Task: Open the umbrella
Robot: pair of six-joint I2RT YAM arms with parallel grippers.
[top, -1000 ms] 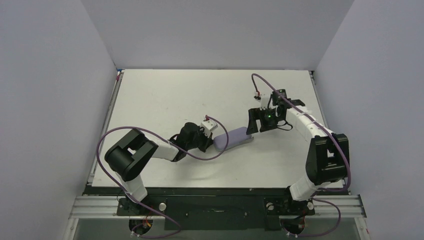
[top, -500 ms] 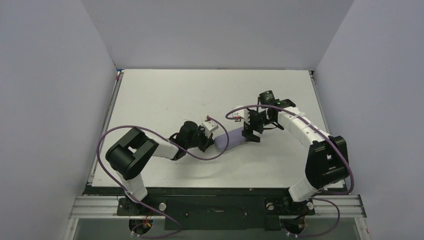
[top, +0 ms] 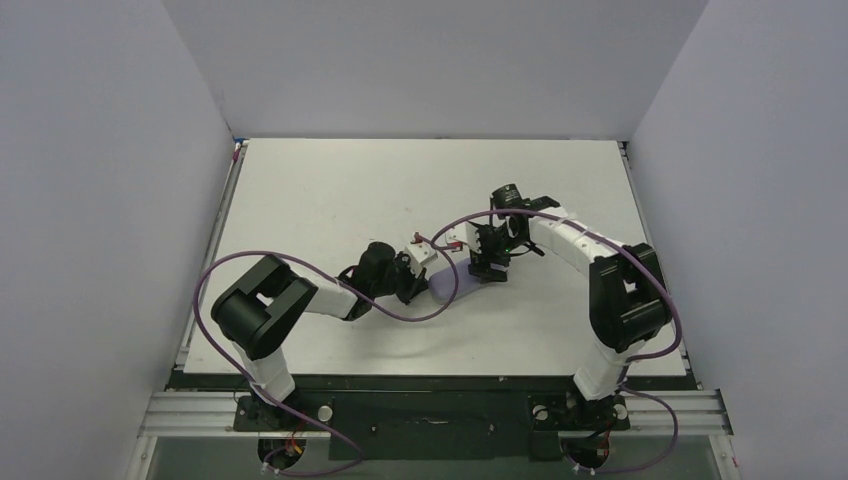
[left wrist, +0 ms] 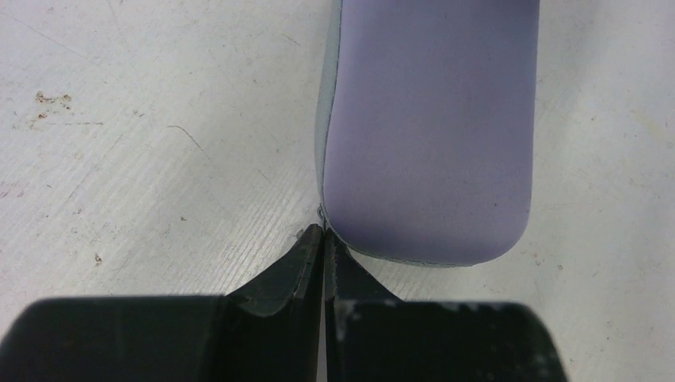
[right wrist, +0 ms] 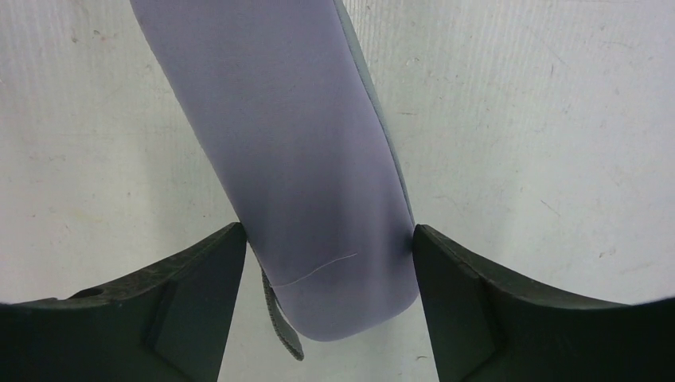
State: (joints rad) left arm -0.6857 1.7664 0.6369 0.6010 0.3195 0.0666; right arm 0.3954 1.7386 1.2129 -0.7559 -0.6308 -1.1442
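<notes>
The umbrella [top: 445, 288] lies flat on the bench [top: 330, 190], shut away in its plain grey-lavender sleeve [left wrist: 430, 135]. It sits about midway across the bench and closer to the arms' side than to the back wall.

At the sleeve's left end the left claw [left wrist: 322, 239] has its two black fingers pressed together. Their tips touch the corner of the rounded end, where a thin grey seam runs. Whether any fabric is caught between them cannot be told.

At the other end the right claw [right wrist: 328, 232] straddles the sleeve from above, opened only to the sleeve's width, with each finger against one side. A short grey strap [right wrist: 282, 326] hangs beside that end.

Around the umbrella the bench top is white and finely ribbed, marked with thin scratches and a few brownish specks [left wrist: 48, 99]. Plain pale lavender-grey walls [top: 420, 60] close in the bench behind the umbrella and on both sides. On the near side a metal rail [top: 180, 415] carries the arm bases. A purple cable [top: 250, 254] loops along each arm.
</notes>
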